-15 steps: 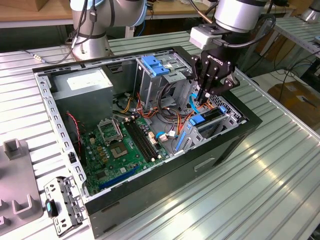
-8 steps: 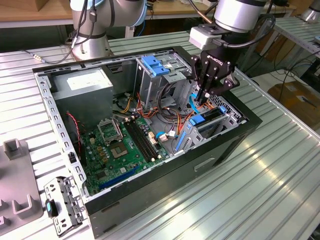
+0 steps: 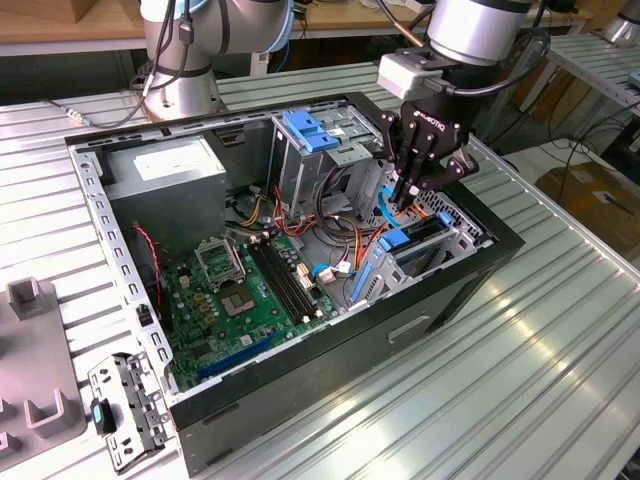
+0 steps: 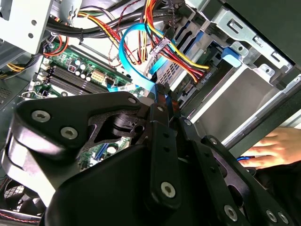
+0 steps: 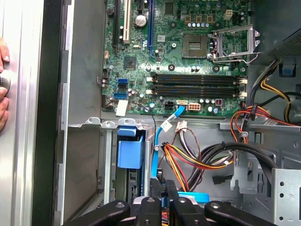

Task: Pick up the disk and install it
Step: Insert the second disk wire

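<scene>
Claw (image 3: 408, 192) pinched shut on the thin blue cable; disk (image 3: 420, 238) just below fingertips, lying flat, long axis along case (image 3: 300, 372) side wall

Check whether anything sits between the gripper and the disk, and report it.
Yes. The gripper hangs just above the disk in its bay, and the thin blue cable is held in its tips and the bundle of coloured wires runs right beside them, crowding the gap.
</scene>
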`<state>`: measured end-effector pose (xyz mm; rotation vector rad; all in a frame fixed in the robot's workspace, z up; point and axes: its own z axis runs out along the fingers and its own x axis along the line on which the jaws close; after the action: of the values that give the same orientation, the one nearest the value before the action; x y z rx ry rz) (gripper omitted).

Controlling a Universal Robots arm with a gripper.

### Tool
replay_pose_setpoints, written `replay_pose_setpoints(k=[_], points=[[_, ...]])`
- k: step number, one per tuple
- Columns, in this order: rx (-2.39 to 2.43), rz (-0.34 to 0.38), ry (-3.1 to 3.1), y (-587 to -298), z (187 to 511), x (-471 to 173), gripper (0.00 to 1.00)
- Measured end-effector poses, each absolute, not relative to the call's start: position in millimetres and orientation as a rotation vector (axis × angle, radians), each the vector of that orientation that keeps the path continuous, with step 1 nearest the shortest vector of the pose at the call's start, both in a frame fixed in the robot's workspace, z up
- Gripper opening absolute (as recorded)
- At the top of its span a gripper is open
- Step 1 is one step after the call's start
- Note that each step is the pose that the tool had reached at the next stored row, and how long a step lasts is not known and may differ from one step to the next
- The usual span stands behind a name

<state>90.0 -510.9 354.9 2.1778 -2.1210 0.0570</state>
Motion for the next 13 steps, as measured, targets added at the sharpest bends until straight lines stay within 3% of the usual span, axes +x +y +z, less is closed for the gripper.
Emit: replay_pose_setpoints(k=[13], points=[[2.213,0.105,-2.160,-537,352,85,0.16]])
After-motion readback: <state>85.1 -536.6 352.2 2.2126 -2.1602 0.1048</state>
